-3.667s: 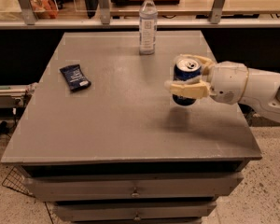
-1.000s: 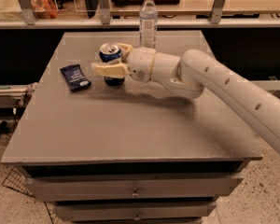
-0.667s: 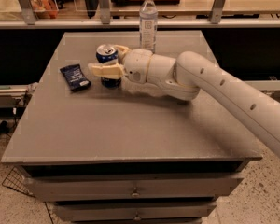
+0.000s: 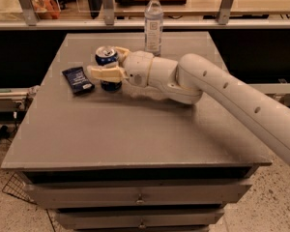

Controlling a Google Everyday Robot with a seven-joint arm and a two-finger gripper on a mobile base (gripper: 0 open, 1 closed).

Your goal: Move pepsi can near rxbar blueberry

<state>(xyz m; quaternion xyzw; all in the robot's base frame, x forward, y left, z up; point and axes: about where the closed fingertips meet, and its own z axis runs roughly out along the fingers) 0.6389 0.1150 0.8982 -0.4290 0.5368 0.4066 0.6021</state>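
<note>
The pepsi can (image 4: 107,57), blue with a silver top, stands upright at the left middle of the grey table (image 4: 135,134). My gripper (image 4: 106,64) is opening around the pepsi can, with one cream finger across its front and one behind it. The can's base looks to be at or just above the tabletop. The rxbar blueberry (image 4: 77,79), a flat dark navy wrapper, lies on the table just left of the can, a small gap away. My white arm reaches in from the right.
A clear plastic water bottle (image 4: 153,23) stands upright at the table's back edge, right of the can. A railing and shelf run behind the table. Drawers sit under the tabletop at the front.
My gripper has carried the pepsi can from the right side of the table across to the left, and is now letting go of it beside the rxbar. In the last second it has barely moved.
</note>
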